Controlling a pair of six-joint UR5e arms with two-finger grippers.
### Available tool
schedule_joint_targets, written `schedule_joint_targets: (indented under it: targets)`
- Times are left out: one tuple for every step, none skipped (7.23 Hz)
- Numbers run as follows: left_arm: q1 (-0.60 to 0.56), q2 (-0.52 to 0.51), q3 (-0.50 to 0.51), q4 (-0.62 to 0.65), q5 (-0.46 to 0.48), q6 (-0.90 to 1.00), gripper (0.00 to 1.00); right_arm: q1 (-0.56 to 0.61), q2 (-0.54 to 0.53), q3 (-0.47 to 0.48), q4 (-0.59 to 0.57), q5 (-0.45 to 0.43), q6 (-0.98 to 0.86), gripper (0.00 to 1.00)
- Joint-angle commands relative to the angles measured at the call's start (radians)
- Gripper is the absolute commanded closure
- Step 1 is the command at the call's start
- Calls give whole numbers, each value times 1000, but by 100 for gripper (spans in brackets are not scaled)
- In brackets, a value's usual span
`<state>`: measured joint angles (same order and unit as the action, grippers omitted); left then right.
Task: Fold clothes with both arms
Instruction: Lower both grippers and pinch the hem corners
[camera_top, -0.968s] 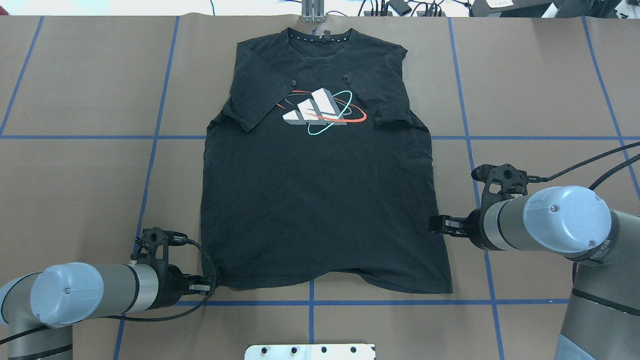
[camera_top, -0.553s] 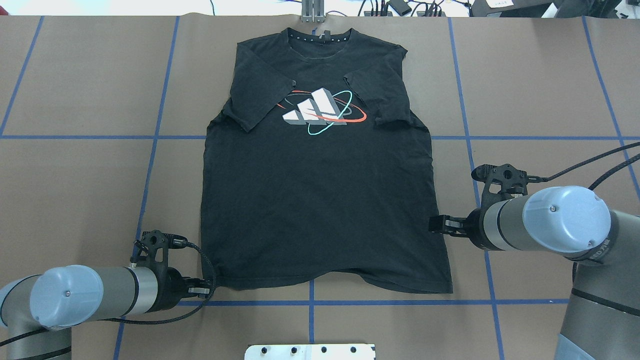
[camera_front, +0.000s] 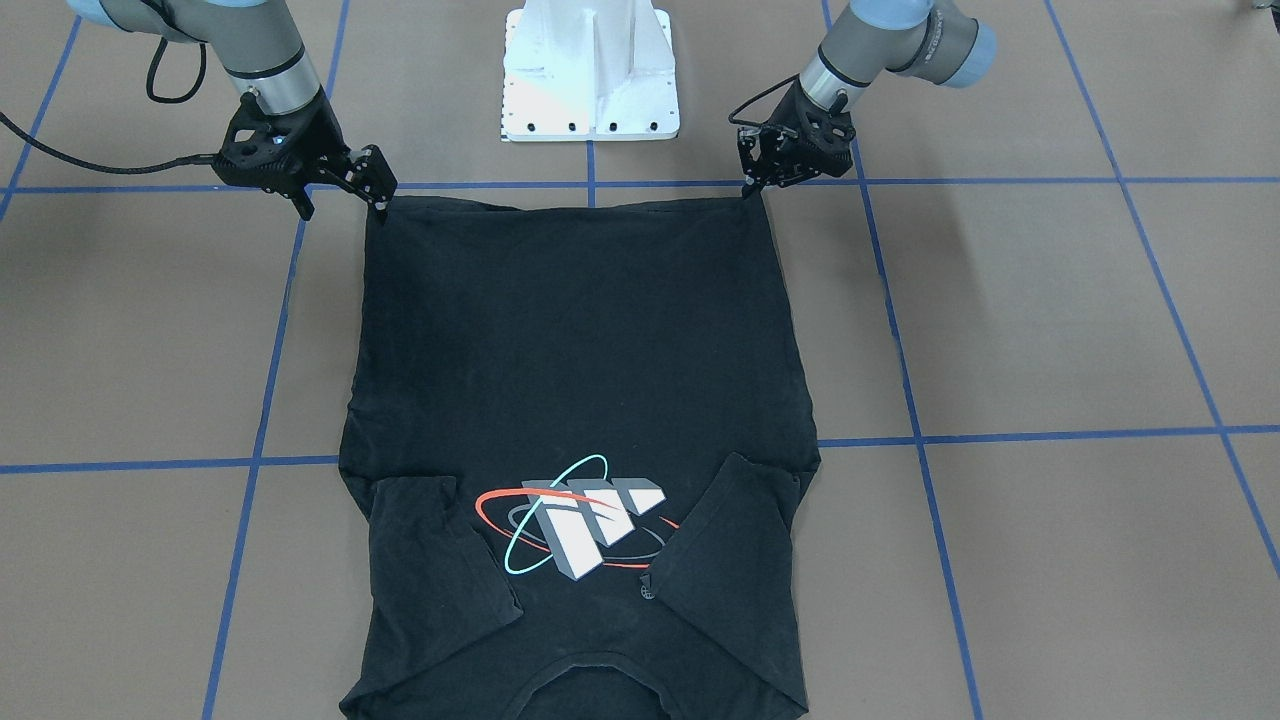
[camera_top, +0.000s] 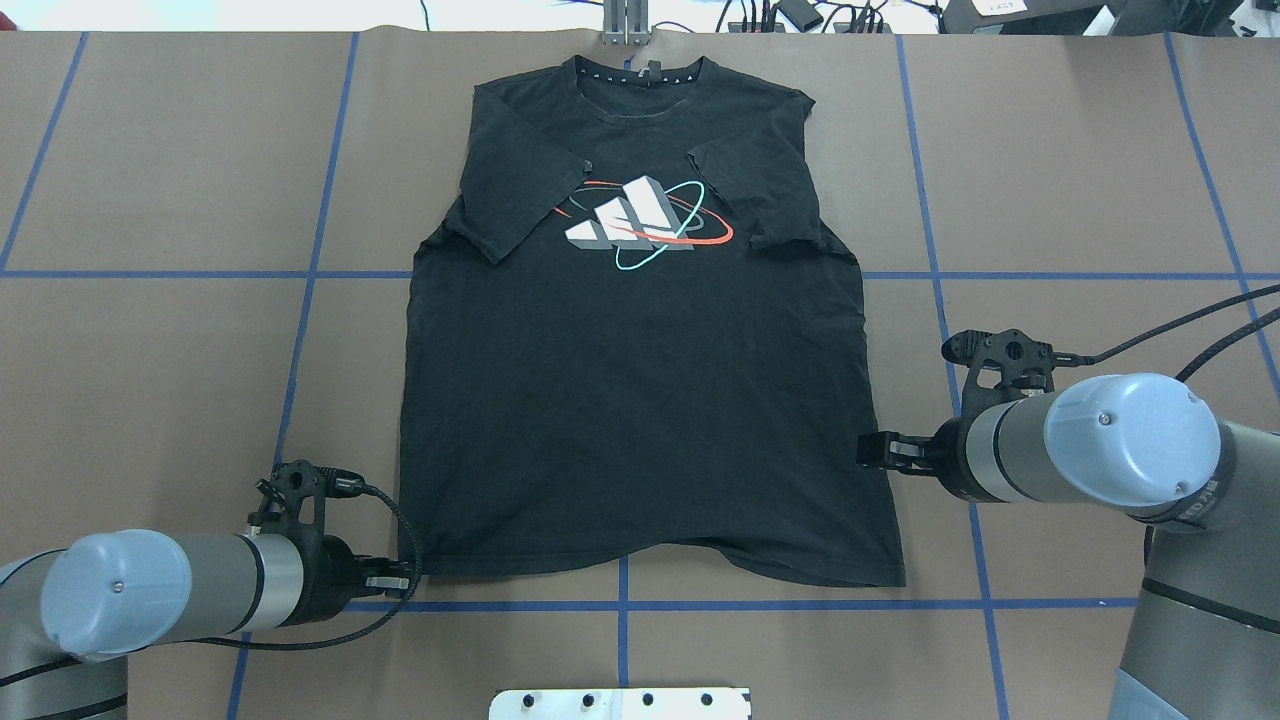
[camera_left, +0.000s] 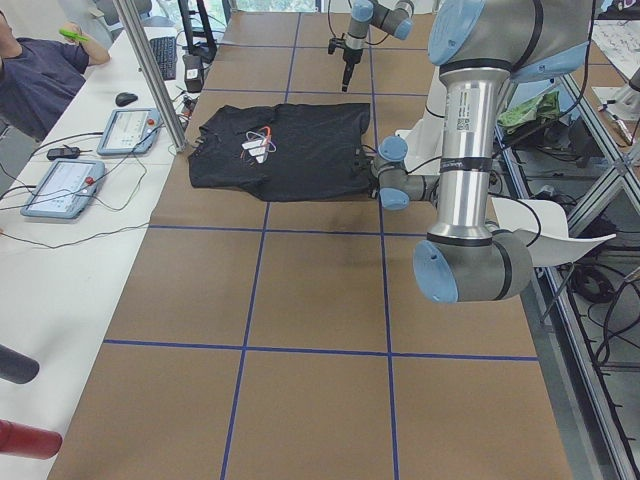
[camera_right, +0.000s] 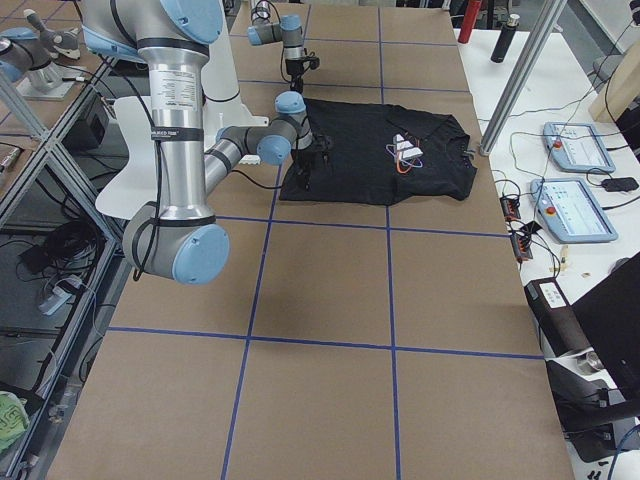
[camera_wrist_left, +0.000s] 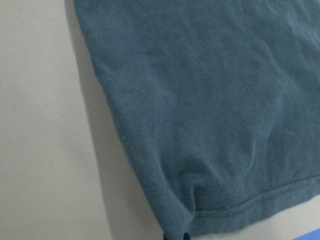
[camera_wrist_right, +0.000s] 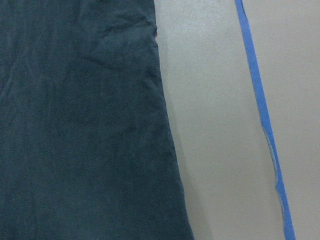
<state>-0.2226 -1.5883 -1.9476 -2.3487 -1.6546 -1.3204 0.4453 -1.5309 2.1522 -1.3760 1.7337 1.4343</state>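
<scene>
The black T-shirt (camera_top: 640, 400) lies flat on the brown table, logo (camera_top: 640, 225) up, both sleeves folded inward, collar at the far side. My left gripper (camera_top: 408, 580) sits low at the near-left hem corner, shut on it. In the left wrist view the fabric (camera_wrist_left: 210, 100) puckers down to the fingertips (camera_wrist_left: 175, 235). In the front-facing view that gripper (camera_front: 752, 188) touches the corner of the shirt (camera_front: 580, 350). My right gripper (camera_top: 868, 450) stands open beside the shirt's right side edge, a little up from the hem. Its fingers are spread (camera_front: 342, 200) and the right wrist view shows only the shirt edge (camera_wrist_right: 75, 125), bare table and blue tape.
Blue tape lines (camera_top: 620, 605) grid the table. The white pedestal base (camera_front: 590, 70) stands at the near edge between the arms. A side bench holds control pendants (camera_left: 130, 130) and a person (camera_left: 30, 70) sits there. A metal post (camera_left: 150, 70) rises near the collar.
My left gripper has barely moved, and the hem corner is about where it was. The right arm has stayed put.
</scene>
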Motion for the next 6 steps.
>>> schedule_joint_targets:
  targets:
    - [-6, 39, -48, 3, -8, 7, 100, -5, 0, -2, 0, 0, 2, 0]
    - [-6, 36, -48, 5, -8, 7, 100, -26, 0, -8, 0, -8, 21, 0]
    - [-6, 30, -48, 5, -11, 7, 100, -54, 0, -8, 0, -35, 52, 0]
    - [-6, 28, -48, 5, -16, 7, 100, -74, -2, -8, 2, -43, 64, 0]
    - [-6, 22, -50, 3, -14, 6, 100, -97, -2, -9, 3, -46, 98, 0]
    - [-4, 22, -51, 2, -11, 3, 100, -130, -12, -9, 11, -71, 127, 0]
